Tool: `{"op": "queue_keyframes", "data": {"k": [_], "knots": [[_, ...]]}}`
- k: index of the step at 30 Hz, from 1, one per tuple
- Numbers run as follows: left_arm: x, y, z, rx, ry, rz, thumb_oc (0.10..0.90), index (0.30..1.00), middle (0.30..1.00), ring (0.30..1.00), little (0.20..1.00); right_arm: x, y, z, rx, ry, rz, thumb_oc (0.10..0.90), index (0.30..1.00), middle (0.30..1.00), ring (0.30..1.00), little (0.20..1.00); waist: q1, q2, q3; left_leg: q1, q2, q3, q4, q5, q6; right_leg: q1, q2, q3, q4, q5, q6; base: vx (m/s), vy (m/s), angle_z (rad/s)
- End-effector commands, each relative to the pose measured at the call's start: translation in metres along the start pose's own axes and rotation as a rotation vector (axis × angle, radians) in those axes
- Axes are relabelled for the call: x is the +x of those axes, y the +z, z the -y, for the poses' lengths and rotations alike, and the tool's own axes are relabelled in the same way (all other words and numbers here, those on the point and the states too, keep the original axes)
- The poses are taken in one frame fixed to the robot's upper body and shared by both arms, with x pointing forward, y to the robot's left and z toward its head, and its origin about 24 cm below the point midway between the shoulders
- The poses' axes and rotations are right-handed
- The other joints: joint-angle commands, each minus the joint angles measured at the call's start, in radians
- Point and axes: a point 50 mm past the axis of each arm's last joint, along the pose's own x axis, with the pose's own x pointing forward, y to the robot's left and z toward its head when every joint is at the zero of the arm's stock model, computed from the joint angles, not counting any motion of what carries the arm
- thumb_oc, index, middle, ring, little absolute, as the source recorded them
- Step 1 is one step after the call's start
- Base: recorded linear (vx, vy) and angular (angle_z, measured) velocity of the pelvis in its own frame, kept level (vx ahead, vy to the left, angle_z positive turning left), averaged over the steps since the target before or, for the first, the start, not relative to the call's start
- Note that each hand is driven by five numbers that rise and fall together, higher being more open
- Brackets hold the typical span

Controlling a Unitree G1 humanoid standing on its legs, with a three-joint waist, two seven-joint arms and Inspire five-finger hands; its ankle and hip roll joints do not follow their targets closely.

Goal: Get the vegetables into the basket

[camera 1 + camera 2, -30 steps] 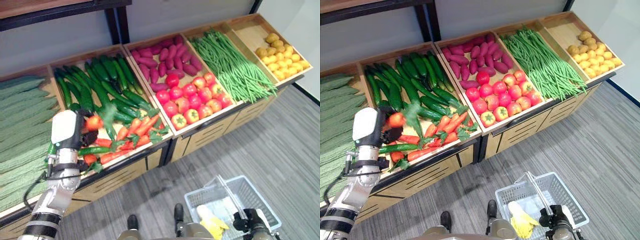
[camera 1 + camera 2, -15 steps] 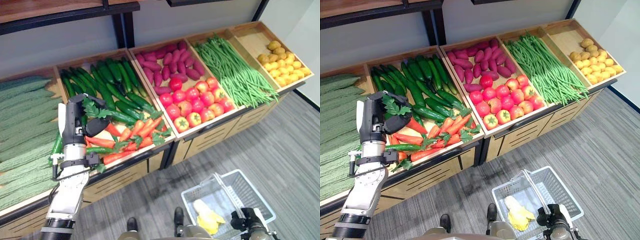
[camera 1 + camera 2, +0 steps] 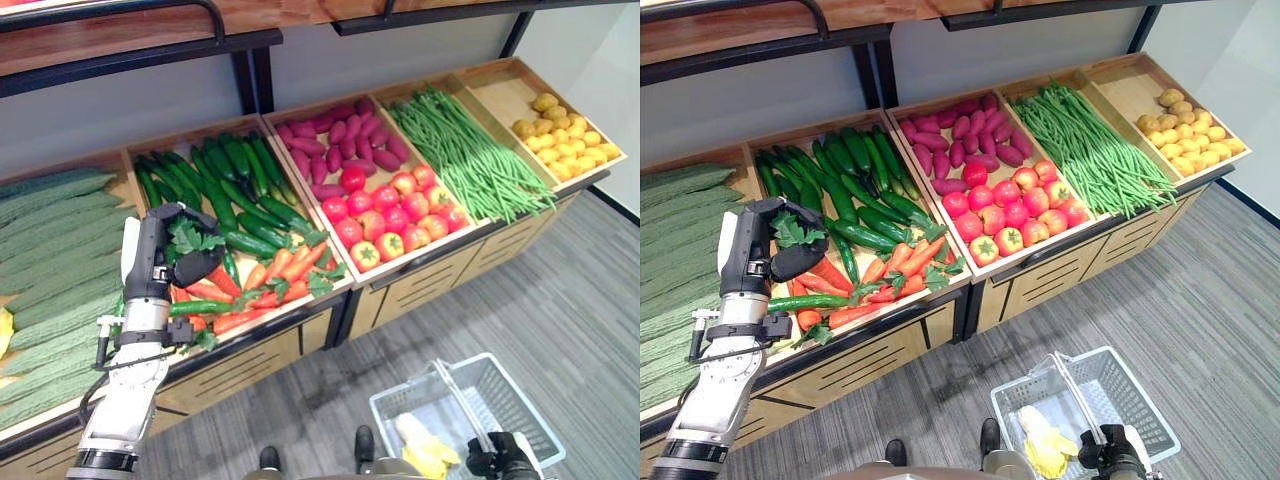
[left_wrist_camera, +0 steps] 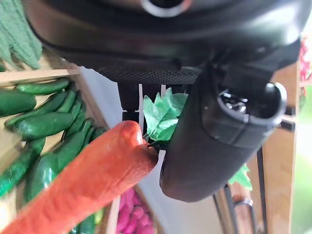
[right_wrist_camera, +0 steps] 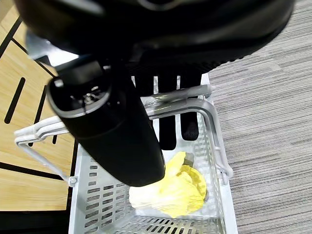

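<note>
The left hand (image 3: 165, 255) was closed around a long orange carrot with green leaves (image 4: 87, 183), lifted just above the wooden tray (image 3: 290, 312). The right hand (image 5: 112, 136) gripped the grey plastic basket's (image 5: 92, 200) handle.

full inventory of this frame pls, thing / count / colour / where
carrot: one, orange with green top, held in left robot hand
carrots: a pile, orange, front of second bin, with a few cucumbers among them
cucumbers: many, dark green, back of that bin
gourds: many, pale green, ridged, leftmost bin
sweet potatoes: many, purple, back of middle bin
tomatoes: many, red, front of middle bin
green beans: a heap, green, fourth bin
potatoes: many, yellow, rightmost bin
basket: one, grey plastic, on floor, handle in right hand
yellow item: one, yellow, in basket; kind unclear
left robot hand: over carrot bin, curled round carrot
right robot hand: curled round basket handle
</note>
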Motion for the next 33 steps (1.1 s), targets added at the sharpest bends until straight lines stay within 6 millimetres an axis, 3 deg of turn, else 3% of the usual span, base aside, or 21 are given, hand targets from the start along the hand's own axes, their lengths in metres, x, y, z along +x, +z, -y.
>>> {"op": "queue_keyframes", "data": {"k": [1, 2, 3, 7, 21, 33], "knots": [[0.025, 0.043, -0.024, 0.22, 0.011, 0.277, 0.4, 0.3, 0.3, 0.3, 0.3, 0.007, 0.017, 0.023, 0.028, -0.084, 0.067, 0.4, 0.3, 0.3, 0.3, 0.3, 0.0, -0.058, -0.035, 0.026, 0.005, 0.015, 0.006, -0.065, -0.013, 0.011, -0.133, -0.013, 0.008, -0.005, 0.118, 0.0, 0.0, 0.0], [0.025, 0.043, -0.024, 0.22, 0.011, 0.277, 0.4, 0.3, 0.3, 0.3, 0.3, 0.007, 0.017, 0.023, 0.028, -0.084, 0.067, 0.4, 0.3, 0.3, 0.3, 0.3, 0.0, -0.058, -0.035, 0.026, 0.005, 0.015, 0.006, -0.065, -0.013, 0.011, -0.133, -0.013, 0.008, -0.005, 0.118, 0.0, 0.0, 0.0], [0.03, 0.049, -0.031, 0.426, -0.057, 0.33, 0.4, 0.3, 0.3, 0.3, 0.3, 0.007, 0.017, 0.025, 0.028, -0.089, 0.069, 0.4, 0.3, 0.3, 0.3, 0.3, 0.0, -0.054, -0.035, 0.026, 0.006, 0.015, 0.006, -0.065, -0.014, 0.011, -0.132, -0.014, 0.009, -0.006, 0.12, 0.0, 0.0, 0.0], [0.039, 0.066, -0.039, 0.675, -0.099, 0.458, 0.4, 0.3, 0.3, 0.3, 0.3, 0.007, 0.017, 0.023, 0.014, -0.085, 0.078, 0.4, 0.3, 0.3, 0.3, 0.3, -0.002, -0.052, -0.037, 0.028, 0.005, 0.016, 0.006, -0.067, -0.017, 0.014, -0.131, -0.014, 0.008, -0.007, 0.123, 0.0, 0.0, 0.0], [0.044, 0.056, -0.036, 0.859, -0.173, 0.475, 0.4, 0.3, 0.3, 0.3, 0.3, 0.006, 0.015, 0.026, 0.004, -0.102, 0.077, 0.4, 0.3, 0.3, 0.3, 0.3, -0.012, -0.049, -0.045, 0.046, 0.004, 0.023, 0.006, -0.075, -0.017, 0.024, -0.129, -0.007, 0.008, -0.01, 0.124, 0.0, 0.0, 0.0], [0.044, 0.054, -0.036, 0.887, -0.17, 0.474, 0.4, 0.3, 0.3, 0.3, 0.3, 0.005, 0.011, 0.026, 0.003, -0.107, 0.064, 0.4, 0.3, 0.3, 0.3, 0.3, -0.012, -0.051, -0.047, 0.056, 0.002, 0.025, 0.006, -0.078, -0.014, 0.029, -0.129, -0.004, 0.008, -0.013, 0.125, 0.0, 0.0, 0.0]]}}
